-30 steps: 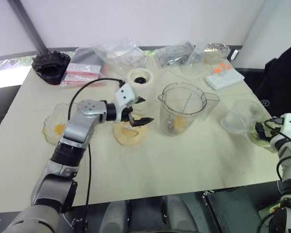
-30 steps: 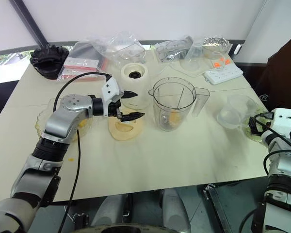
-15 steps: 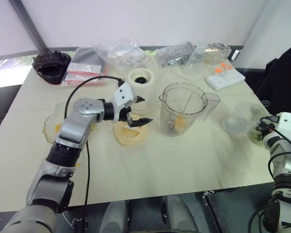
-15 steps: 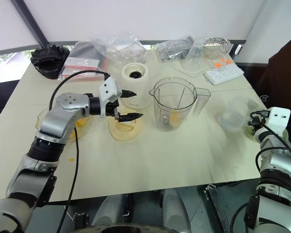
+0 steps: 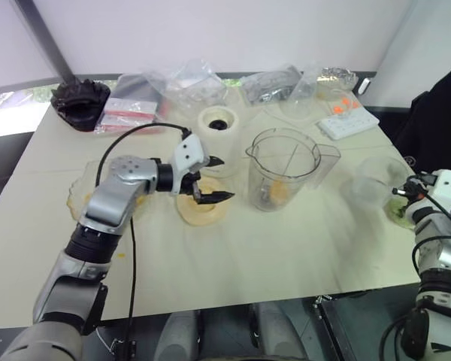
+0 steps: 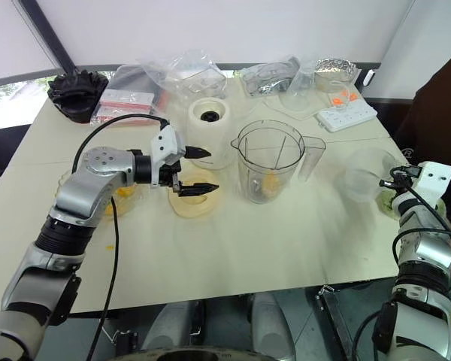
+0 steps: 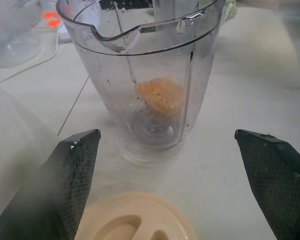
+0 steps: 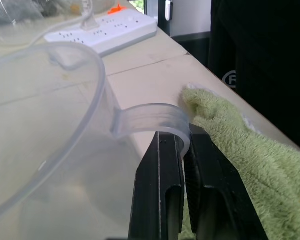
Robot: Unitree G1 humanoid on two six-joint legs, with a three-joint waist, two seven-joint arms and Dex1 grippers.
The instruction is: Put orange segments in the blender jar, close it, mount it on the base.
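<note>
The jar (image 5: pixel 284 167) stands upright at mid-table, spout to the left and handle to the right, with one orange segment (image 7: pixel 160 95) lying at its bottom by the blades. The base (image 6: pixel 210 141) sits just left of the jar and slightly farther back, socket up. The left gripper (image 5: pixel 208 179) hangs over the lid (image 5: pixel 202 208), which lies flat on the table left of and nearer than the jar; its fingers (image 7: pixel 72 165) are spread wide and hold nothing. A dish (image 5: pixel 83 197) at the left edge carries more segments (image 5: pixel 92 198). At the right edge, the right gripper (image 8: pixel 184 150) has its fingers pressed together, pinching the tab handle of a clear cup (image 8: pixel 45 135), which sits beside a green cloth (image 8: pixel 240 150). A power strip (image 6: pixel 347 114) lies at the far right.
</note>
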